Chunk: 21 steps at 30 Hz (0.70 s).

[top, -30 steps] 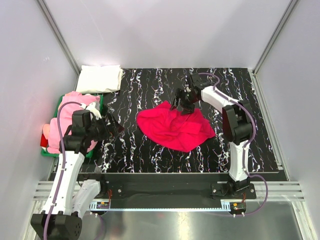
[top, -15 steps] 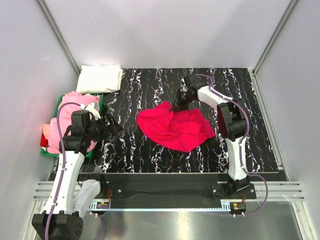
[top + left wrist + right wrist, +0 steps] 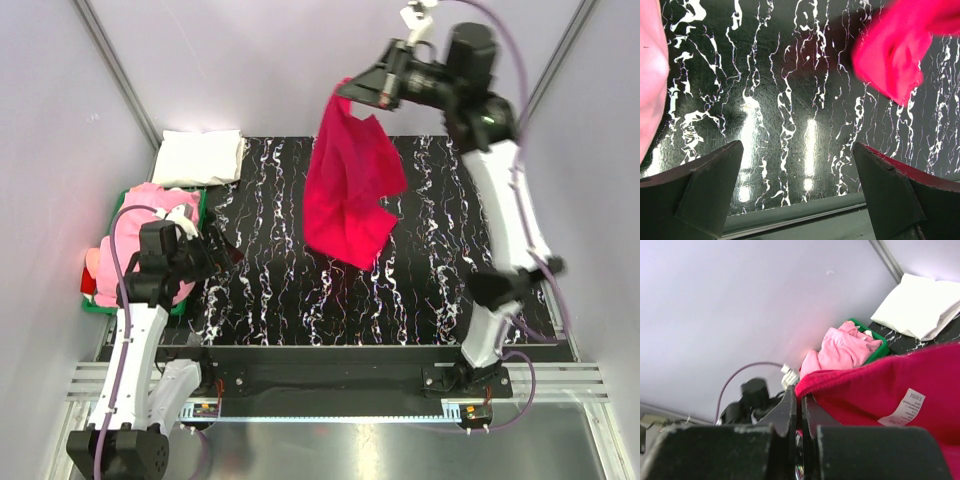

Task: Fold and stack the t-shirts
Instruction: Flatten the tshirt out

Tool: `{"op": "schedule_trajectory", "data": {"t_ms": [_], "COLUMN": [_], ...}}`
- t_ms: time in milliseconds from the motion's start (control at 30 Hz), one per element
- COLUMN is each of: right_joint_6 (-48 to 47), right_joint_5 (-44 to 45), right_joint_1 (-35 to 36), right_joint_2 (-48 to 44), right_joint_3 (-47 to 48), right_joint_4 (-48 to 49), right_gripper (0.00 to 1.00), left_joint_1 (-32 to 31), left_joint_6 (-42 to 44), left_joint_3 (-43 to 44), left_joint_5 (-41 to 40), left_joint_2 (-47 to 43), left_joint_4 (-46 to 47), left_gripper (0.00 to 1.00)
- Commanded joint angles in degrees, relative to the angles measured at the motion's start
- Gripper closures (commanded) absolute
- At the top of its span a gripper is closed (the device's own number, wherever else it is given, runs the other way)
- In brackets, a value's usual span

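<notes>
The crimson-red t-shirt [image 3: 350,185] hangs in the air over the middle of the black marbled table, dangling by its top edge from my right gripper [image 3: 347,92], which is raised high and shut on the cloth. In the right wrist view the jaws [image 3: 801,396] pinch a ribbed hem of the red t-shirt [image 3: 880,390], whose white label [image 3: 905,407] shows. My left gripper [image 3: 226,250] stands open and empty low at the table's left, beside the tray. Between its fingers [image 3: 796,150] only tabletop appears, with the red t-shirt [image 3: 890,55] blurred at upper right.
A green tray [image 3: 100,308] at the left edge holds crumpled light pink t-shirts [image 3: 150,205]. A folded white t-shirt [image 3: 200,157] lies at the back left corner. Grey walls enclose the table on three sides. The left arm's base and cable sit at the near left.
My right gripper has shut on the red t-shirt's edge and swung up high, lifting the shirt off the table so that it hangs. The left arm has barely moved.
</notes>
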Motion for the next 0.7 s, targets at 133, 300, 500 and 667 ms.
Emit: {"op": "schedule_trajectory", "data": {"t_ms": [133,300,500,667], "right_joint_6": [-22.7,-17.8,-10.7,-9.7], "right_joint_5": [21.0,46.2,47.0,41.6], "right_joint_1": [-2.6,-6.0,-7.1,-11.5], "right_joint_2": [-33.3,-44.5,-46.0,-40.8], "right_joint_3": [-46.1,-81.4,-92.5,-90.2], "right_joint_4": [-10.5,-11.0,-8.8,-6.2], "right_gripper": [1.0,0.28,0.0,0.0], "left_joint_1": [0.1,0.1,-0.8,-3.8], "left_joint_6": [-0.1,-0.2,-0.3,0.0], "left_joint_3": [-0.1,0.1,0.4,0.5], "left_joint_5": [-1.5,-1.9,-2.3,-2.9], "left_joint_2": [-4.3,-5.0,-4.1,-3.1], "left_joint_4": [2.4,2.1,1.4,1.3], "left_gripper": [0.01,0.01,0.02,0.03]}}
